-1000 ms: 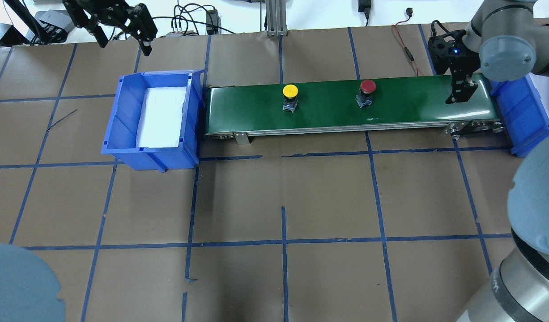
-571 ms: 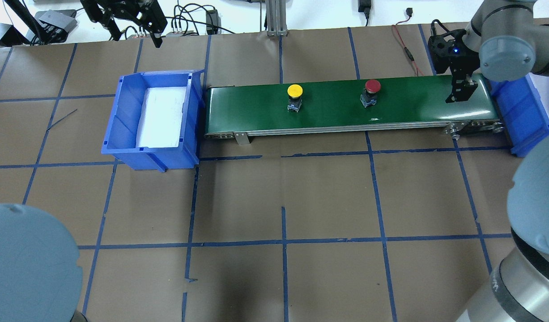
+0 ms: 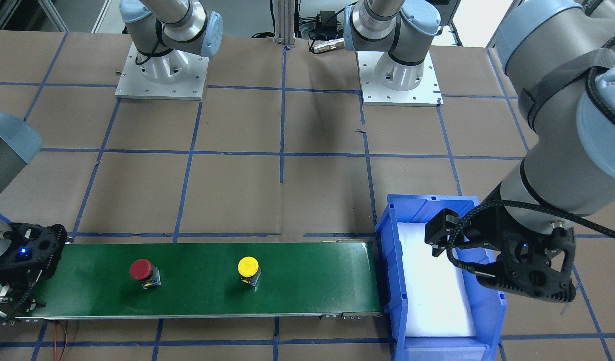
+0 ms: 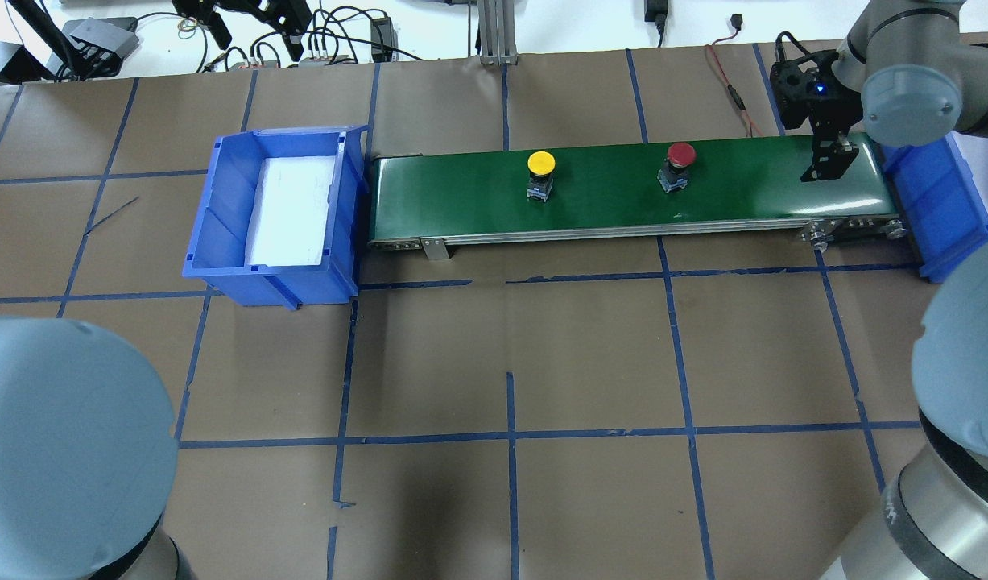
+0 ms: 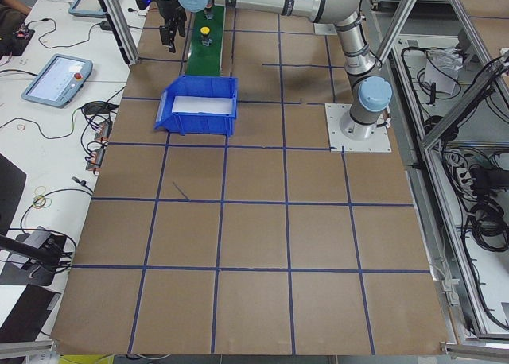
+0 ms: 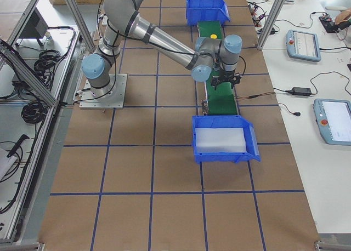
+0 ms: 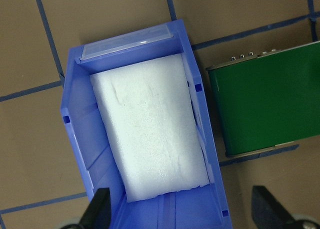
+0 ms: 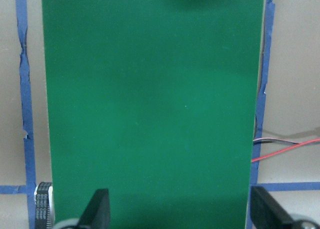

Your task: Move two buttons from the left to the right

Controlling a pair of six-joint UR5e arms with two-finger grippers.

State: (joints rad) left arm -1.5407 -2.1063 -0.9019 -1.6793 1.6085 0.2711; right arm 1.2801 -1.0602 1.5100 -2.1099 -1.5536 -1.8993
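Spanning all, desk: brown paper top with a blue tape grid.
left arm: reaches out over the left end of the line, wrist held high above the left bin.
right arm: bent down over the right end of the conveyor.
conveyor: long green belt along the far side of the desk, running left to right between two bins.
left bin: blue, just beside the belt's left end. A white foam pad lines its floor.
right bin: blue, at the belt's right end, partly hidden by the right arm. A white liner shows in the right side view.
left hand: fingers spread wide with nothing between them. It hangs high over the left bin, and the wrist camera looks straight down onto the foam.
right hand: fingers apart, gripping nothing. It is poised low over bare belt near the right end.
yellow button: upright on the belt near its middle, the closer of the two to the left bin. Neither hand touches it.
red button: upright on the belt between the yellow button and the right hand, well apart from both.
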